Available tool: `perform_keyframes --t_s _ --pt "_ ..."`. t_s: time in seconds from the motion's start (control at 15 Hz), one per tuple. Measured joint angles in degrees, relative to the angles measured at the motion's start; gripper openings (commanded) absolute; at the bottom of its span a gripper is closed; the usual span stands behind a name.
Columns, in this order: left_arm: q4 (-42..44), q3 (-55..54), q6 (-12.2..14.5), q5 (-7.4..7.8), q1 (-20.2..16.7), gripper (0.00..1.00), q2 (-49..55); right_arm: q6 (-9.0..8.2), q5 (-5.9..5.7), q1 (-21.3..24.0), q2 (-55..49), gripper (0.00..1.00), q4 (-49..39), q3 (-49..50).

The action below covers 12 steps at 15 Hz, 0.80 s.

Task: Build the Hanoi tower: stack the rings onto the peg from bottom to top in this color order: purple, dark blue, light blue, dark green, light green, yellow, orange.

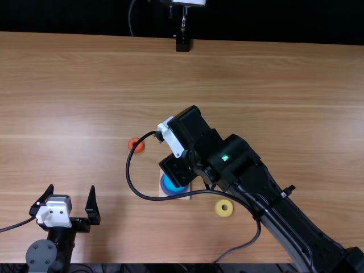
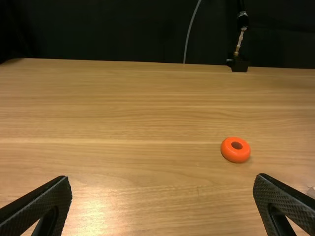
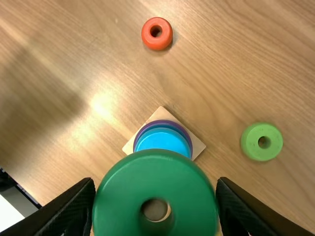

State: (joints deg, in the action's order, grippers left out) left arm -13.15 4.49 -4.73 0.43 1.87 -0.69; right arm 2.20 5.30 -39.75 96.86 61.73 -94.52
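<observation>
The right gripper is over the wooden base, with the dark green ring caught between its two fingers; they stand apart by the ring's width, one against each side of it. In the right wrist view the ring overlaps part of the base and the stack, its hole facing the camera; how far above them it sits I cannot tell. On the base the purple ring is lowest, the dark blue ring rests on it, and the light blue ring lies on top. The orange ring lies flat on the bench, beyond the base and to its left in the top view. The yellow ring is flat on the bench too, nearer the bottom edge and right of the base in that view, close to the right arm. The light green ring lies flat, apart from the base. At the near left of the bench is the left gripper, its fingers spread wide with nothing between them. A black cable loops beside the right arm, and a small black stand is at the far edge
</observation>
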Motion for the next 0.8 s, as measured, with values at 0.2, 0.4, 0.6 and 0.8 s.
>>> perform_keyframes --t_s 0.2,0.4,0.6,0.8 --pt "0.02 0.0 0.04 0.0 0.0 1.0 0.0 -0.02 -0.02 0.0 0.0 1.0 0.39 0.02" --pt "0.02 0.0 0.0 0.02 0.0 1.0 0.02 -0.02 -0.17 0.0 0.0 1.0 0.35 0.0" --pt "0.0 0.0 0.0 0.0 0.0 1.0 0.0 -0.02 -0.31 0.0 -0.02 1.0 -0.09 0.0" --pt "0.02 0.0 0.0 0.02 0.0 1.0 0.0 0.02 -0.35 0.07 0.0 1.0 -0.15 0.0"
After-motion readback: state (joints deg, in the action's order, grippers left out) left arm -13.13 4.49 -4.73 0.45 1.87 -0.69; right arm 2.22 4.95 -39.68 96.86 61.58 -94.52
